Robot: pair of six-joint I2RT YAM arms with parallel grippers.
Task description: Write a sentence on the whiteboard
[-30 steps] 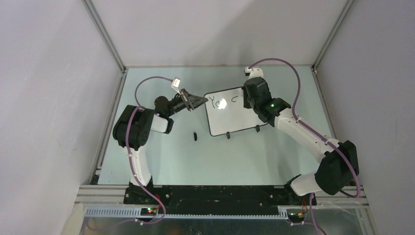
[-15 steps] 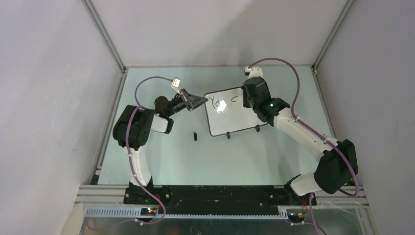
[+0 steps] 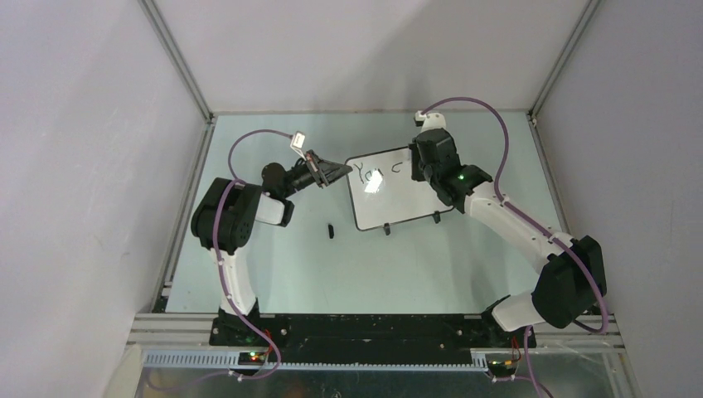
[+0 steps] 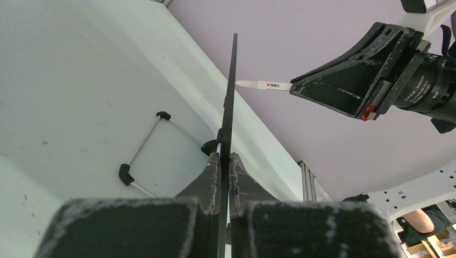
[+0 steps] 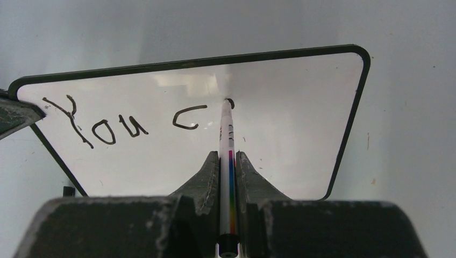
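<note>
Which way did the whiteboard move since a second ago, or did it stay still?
No, it stayed. The whiteboard keeps the same gap to the small black thing on the table.

Black-framed whiteboard [image 5: 290,140], sentence [image 5: 126,123] only "You c"

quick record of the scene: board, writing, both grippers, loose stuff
whiteboard: gripped at one edge
writing: "You c", next letter begun
left gripper: shut on the whiteboard's edge
right gripper: shut on marker, tip on the board
loose: small black object on the table, near the board
</note>
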